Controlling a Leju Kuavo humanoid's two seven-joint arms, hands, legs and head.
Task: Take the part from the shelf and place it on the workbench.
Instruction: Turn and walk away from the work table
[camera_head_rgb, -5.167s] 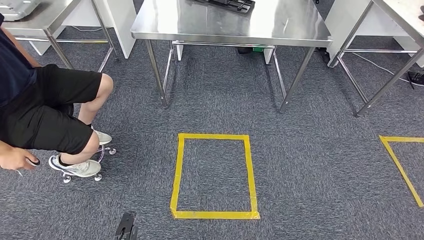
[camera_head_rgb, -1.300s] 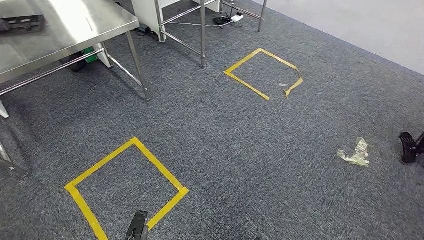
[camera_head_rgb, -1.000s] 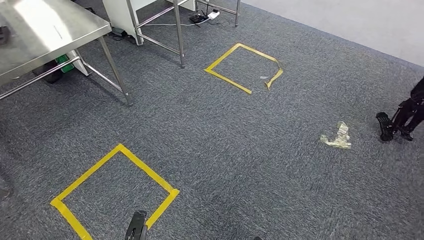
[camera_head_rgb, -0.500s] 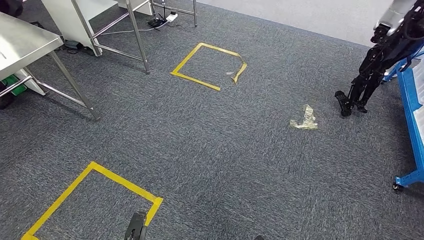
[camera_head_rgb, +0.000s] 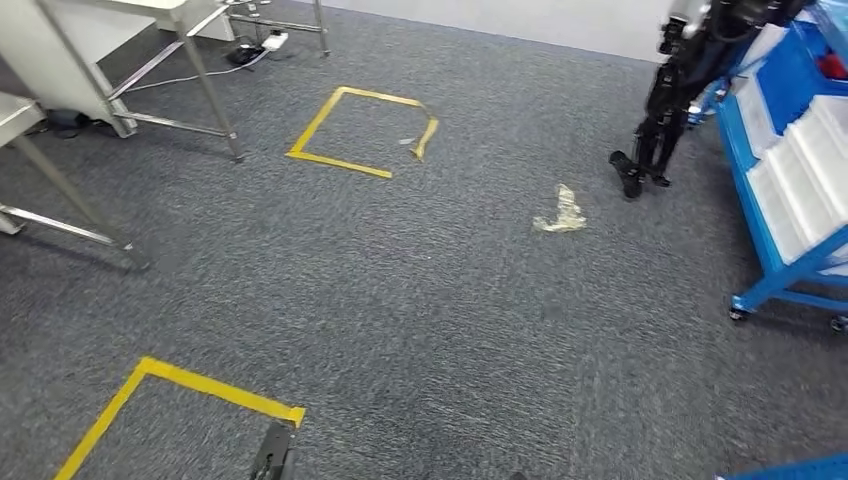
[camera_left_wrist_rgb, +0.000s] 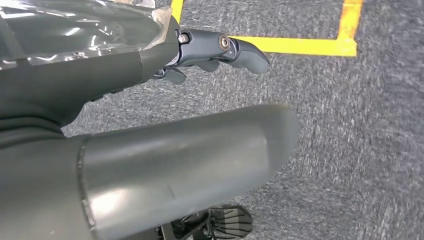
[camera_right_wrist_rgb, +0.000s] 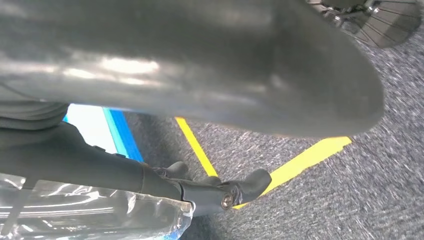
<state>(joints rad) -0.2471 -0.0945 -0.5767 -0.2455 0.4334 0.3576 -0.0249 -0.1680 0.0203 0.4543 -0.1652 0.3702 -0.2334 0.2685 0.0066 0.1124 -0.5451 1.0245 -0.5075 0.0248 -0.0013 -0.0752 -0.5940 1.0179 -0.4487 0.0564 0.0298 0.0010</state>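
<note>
The blue shelf (camera_head_rgb: 770, 285) stands at the right edge of the head view, loaded with white bins (camera_head_rgb: 800, 175). I cannot make out a part on it from here. A corner of the steel workbench (camera_head_rgb: 15, 110) shows at the far left. My left hand (camera_left_wrist_rgb: 150, 145) hangs over the carpet, fingers (camera_left_wrist_rgb: 240, 50) apart from the thumb, holding nothing. My right hand (camera_right_wrist_rgb: 165, 100) hangs the same way, its fingers (camera_right_wrist_rgb: 230, 192) apart and empty.
Another robot's black legs (camera_head_rgb: 660, 110) stand just left of the shelf. Crumpled plastic (camera_head_rgb: 560, 212) lies on the grey carpet nearby. Yellow tape squares mark the floor at the back (camera_head_rgb: 340, 165) and front left (camera_head_rgb: 220, 392). A second steel table's legs (camera_head_rgb: 210, 100) stand at back left.
My view has swung to the right: the workbench slid off to the left, and the blue shelf and the other robot came in on the right. Both hands still hang empty.
</note>
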